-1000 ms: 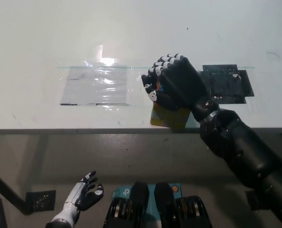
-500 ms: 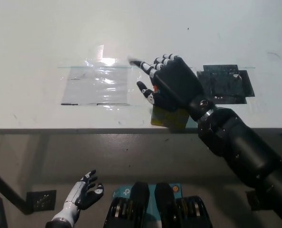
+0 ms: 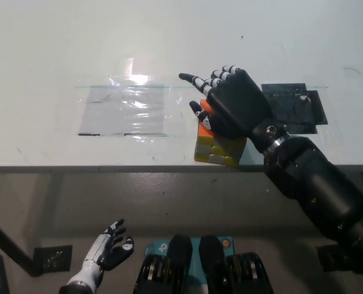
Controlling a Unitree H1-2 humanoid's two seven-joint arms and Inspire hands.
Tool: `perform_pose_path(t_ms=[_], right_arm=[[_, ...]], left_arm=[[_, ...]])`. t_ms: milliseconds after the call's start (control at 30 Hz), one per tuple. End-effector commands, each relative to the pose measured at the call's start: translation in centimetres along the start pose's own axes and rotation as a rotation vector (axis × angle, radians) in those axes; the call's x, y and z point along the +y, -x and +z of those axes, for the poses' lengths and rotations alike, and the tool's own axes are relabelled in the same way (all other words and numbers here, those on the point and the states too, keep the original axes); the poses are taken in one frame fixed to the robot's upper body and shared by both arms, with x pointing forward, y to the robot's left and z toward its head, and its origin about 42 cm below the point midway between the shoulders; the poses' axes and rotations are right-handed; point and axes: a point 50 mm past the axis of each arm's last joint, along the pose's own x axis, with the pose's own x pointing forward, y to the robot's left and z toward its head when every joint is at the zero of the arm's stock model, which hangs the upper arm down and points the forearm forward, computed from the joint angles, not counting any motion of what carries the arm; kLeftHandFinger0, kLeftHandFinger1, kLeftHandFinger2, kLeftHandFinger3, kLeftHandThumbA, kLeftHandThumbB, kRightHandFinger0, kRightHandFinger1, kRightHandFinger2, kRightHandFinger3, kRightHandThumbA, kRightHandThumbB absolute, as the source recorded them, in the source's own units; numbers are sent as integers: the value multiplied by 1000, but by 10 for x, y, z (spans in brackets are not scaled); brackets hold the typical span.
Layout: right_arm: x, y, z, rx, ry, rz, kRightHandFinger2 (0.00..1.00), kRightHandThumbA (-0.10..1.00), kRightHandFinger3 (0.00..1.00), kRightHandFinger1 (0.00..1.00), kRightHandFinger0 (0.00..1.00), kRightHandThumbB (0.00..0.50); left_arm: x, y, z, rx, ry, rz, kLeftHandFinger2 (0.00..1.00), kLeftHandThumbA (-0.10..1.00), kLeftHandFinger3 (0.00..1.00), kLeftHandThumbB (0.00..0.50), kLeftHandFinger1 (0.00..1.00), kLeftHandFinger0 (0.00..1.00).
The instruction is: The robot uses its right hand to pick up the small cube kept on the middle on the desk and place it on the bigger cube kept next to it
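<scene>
At the table's near edge, the right robot hand is holding its index finger and thumb out and drawing back — uncovering the small cube atop the bigger cube, so placement looks done — while the left robot hand is resting low, loosely open.

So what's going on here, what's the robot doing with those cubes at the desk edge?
The robot's black right hand is over the cubes near the front edge of the white desk, its index finger and thumb out, the other fingers curled. A small orange cube sits on top of the bigger multicoloured cube, partly hidden by the hand, so the stacking looks done. Whether the hand touches the small cube is hard to tell. The white left hand rests low, below the desk edge, open.
</scene>
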Motion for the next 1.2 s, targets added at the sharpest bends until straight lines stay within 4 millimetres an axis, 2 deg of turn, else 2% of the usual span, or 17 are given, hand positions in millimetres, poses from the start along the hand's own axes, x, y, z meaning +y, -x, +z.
perform_pose_path(t_ms=[0, 133, 167, 200, 233, 267, 300, 333, 367, 433, 500, 567, 633, 800, 900, 1033, 1167], right_arm=[[-13, -10, -1, -13, 44, -23, 12, 439, 830, 0, 0, 131], [-13, -11, 2, -14, 31, -22, 16, 459, 849, 0, 0, 126], [-14, -11, 4, -14, 14, -27, 103, 467, 930, 26, 0, 126], [-14, -12, 5, -18, 1, -33, 218, 475, 998, 113, 5, 123], [-14, -12, 7, -20, -10, -40, 484, 537, 1000, 317, 140, 126], [-14, -13, 10, -19, -27, -44, 698, 593, 1000, 426, 213, 124], [-15, -13, 11, -19, -30, -43, 738, 607, 1000, 461, 219, 129], [-15, -13, 11, -19, -30, -43, 739, 607, 1000, 463, 209, 129], [-16, -14, 13, -19, -40, -36, 834, 620, 1000, 569, 277, 129], [-18, -16, 18, -29, -44, -33, 979, 662, 1000, 718, 410, 142], [-20, -17, 20, -31, -39, -23, 1000, 750, 1000, 894, 573, 138], [-22, -18, 21, -35, -36, -19, 1000, 753, 1000, 934, 623, 145], [-23, -17, 21, -34, -33, -19, 1000, 702, 1000, 928, 621, 154], [-23, -17, 19, -28, -17, 13, 1000, 697, 1000, 913, 614, 148], [-22, -15, 16, -21, -14, 12, 1000, 656, 1000, 895, 594, 152], [-23, -14, 14, -12, -13, 28, 1000, 677, 1000, 909, 610, 145], [-22, -13, 12, -10, -7, 20, 1000, 665, 1000, 865, 564, 155]], left_arm=[[5, -3, 13, -65, -19, 15, 1000, 330, 1000, 293, 1000, 1000], [5, -3, 12, -64, -19, 16, 1000, 322, 1000, 293, 1000, 1000], [6, -3, 13, -67, -8, 14, 1000, 296, 1000, 285, 1000, 1000], [6, -3, 13, -66, -9, 14, 1000, 301, 1000, 289, 1000, 1000], [6, -3, 12, -64, -8, 13, 1000, 305, 1000, 295, 1000, 1000], [6, -4, 12, -63, -9, 12, 1000, 307, 1000, 291, 1000, 1000], [6, -4, 12, -63, -10, 12, 1000, 307, 1000, 291, 1000, 1000], [6, -4, 12, -63, -10, 12, 1000, 307, 1000, 291, 1000, 1000], [6, -4, 13, -65, -11, 11, 1000, 315, 1000, 293, 1000, 1000], [6, -4, 12, -69, -13, 9, 1000, 314, 1000, 284, 1000, 1000], [5, -3, 11, -66, -14, 9, 1000, 325, 1000, 282, 1000, 1000], [5, -3, 11, -67, -9, 11, 1000, 315, 1000, 284, 1000, 1000], [5, -3, 11, -65, -19, 14, 1000, 324, 1000, 287, 1000, 1000], [4, -3, 12, -66, -13, 13, 1000, 319, 1000, 283, 1000, 1000], [4, -3, 12, -70, -14, 15, 1000, 318, 1000, 279, 1000, 1000], [3, -3, 12, -64, -22, 13, 1000, 334, 1000, 276, 1000, 1000], [2, -2, 11, -60, -1, 16, 1000, 326, 1000, 288, 1000, 1000]])
